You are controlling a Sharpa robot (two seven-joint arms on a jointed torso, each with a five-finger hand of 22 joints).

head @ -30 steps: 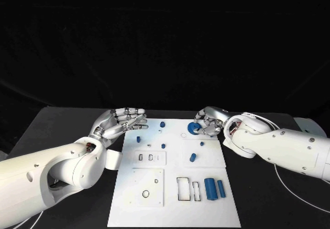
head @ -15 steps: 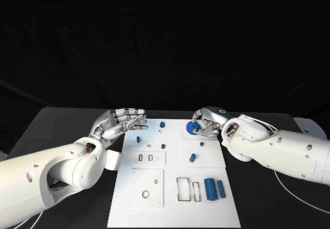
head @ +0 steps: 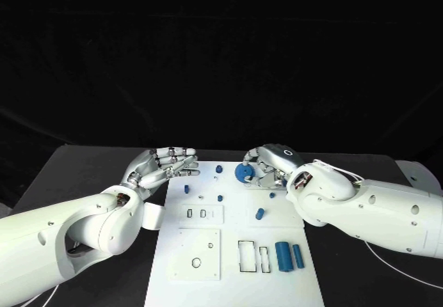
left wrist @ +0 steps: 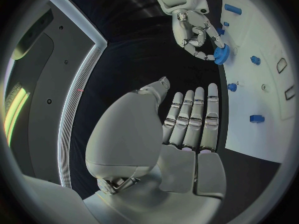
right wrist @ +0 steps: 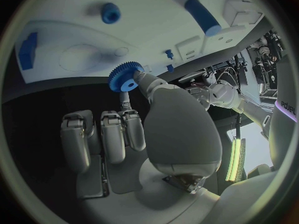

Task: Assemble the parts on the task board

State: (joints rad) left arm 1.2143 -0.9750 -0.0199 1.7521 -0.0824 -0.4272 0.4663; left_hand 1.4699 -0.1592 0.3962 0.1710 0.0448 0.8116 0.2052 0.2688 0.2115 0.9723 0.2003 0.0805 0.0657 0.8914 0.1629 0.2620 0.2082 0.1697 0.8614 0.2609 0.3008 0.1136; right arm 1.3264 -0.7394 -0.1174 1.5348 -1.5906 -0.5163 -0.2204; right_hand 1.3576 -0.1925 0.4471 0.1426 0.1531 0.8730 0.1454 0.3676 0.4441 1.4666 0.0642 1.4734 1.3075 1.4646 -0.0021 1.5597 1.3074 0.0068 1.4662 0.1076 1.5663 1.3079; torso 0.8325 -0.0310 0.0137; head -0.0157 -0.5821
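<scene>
- Since a second ago the right hand (head: pixel 269 165) has carried the blue gear (head: pixel 246 171) leftward, from the board's far-right corner area toward its far middle; the left hand (head: pixel 166 165) has barely shifted.
- Tabletop (head: pixel 83 167): black, carrying the white task board (head: pixel 208 281) at its middle, between the two arms.
- Head view alone lays out the whole board: two blue cylinders (head: pixel 289 256) lying side by side near its right edge, rectangular cut-outs just beside them, a small oblong blue part (head: pixel 259 213) mid-board, and small blue pegs (head: pixel 219 169) along the far portion.
- Right wrist view alone shows the gear's teeth and how it is pinched at its edge between the thumb and one finger, the other fingers curled and apart from it.
- Left wrist view shows the gear from the far side, at the board's far edge; whether it touches the board, cannot tell.
- Left hand: holding nothing, fingers straight and side by side, thumb apart, just off the board's far-left corner.
- Writing: dark lettering at the rim of the right wrist view, not readable.
</scene>
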